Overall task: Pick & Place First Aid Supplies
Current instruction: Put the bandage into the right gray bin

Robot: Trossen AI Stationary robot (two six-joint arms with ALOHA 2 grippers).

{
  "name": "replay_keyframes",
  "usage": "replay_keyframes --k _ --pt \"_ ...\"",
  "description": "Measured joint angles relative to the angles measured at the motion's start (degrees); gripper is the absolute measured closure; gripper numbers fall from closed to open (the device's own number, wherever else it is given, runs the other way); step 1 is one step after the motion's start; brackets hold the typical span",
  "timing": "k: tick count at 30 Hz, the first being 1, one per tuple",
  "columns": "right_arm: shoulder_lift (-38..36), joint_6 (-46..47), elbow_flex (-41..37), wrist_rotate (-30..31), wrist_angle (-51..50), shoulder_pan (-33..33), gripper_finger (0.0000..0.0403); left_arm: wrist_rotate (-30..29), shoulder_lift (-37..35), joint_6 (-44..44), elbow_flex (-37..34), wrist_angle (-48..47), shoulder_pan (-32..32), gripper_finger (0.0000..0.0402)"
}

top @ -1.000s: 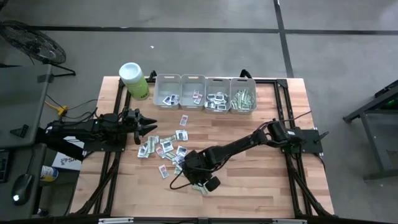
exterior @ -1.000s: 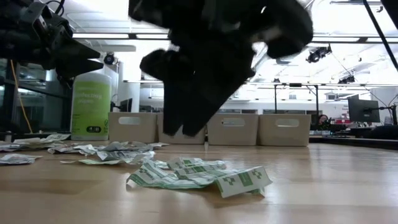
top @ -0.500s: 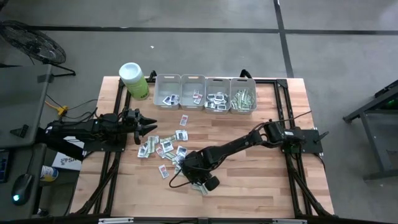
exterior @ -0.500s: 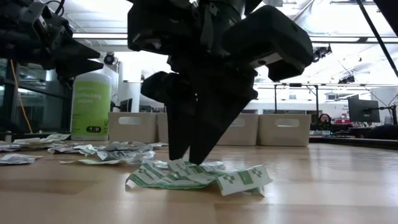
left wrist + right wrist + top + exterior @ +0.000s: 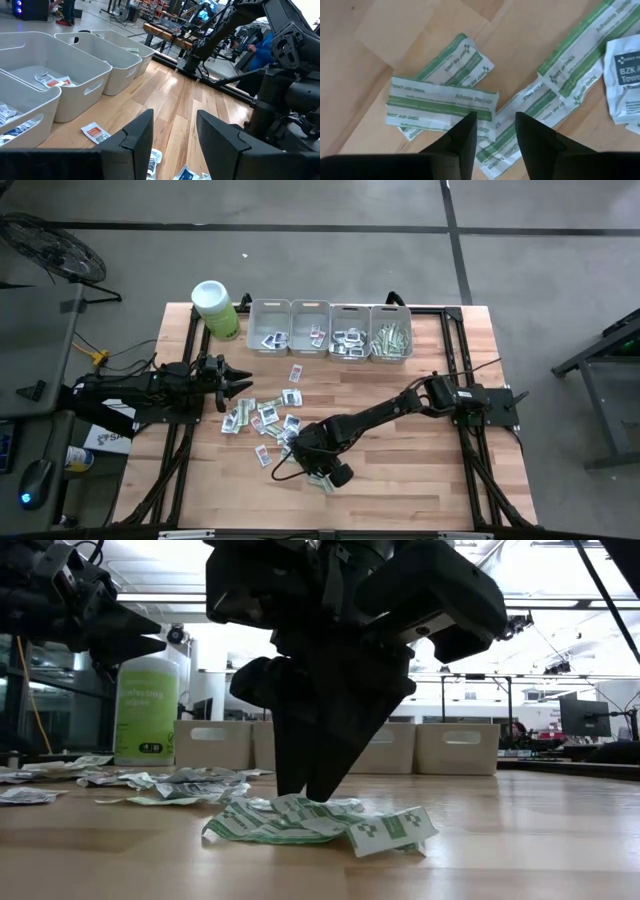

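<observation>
R gripper low over packets (maybe touching), L gripper idle nearby

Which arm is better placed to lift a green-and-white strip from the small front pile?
Right. The right gripper is down on the green-and-white strips, fingers straddling one. The left gripper hovers open at the table's left side, away from that pile.

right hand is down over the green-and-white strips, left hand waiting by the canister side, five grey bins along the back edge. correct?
Not quite: there are four grey bins, not five; the high view shows the row of four. The rest holds: the right hand is down over the green-and-white strips, fingers apart around them, and the left hand waits on the side of the lime-green canister.
</observation>
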Motion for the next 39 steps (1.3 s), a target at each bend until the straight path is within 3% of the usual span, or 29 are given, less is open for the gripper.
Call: replay_keyframes --k 33,39 --pt "0.0 0.3 0.0 -1.5 0.1 1.0 0.0396 0.0 0.0 0.0 0.0 0.0 0.0 0.0252" --pt "0.0 3.5 0.0 -0.7 0.1 1.2 0.0402 0.0 0.0 0.0 0.0 0.0 0.0 0.0252"
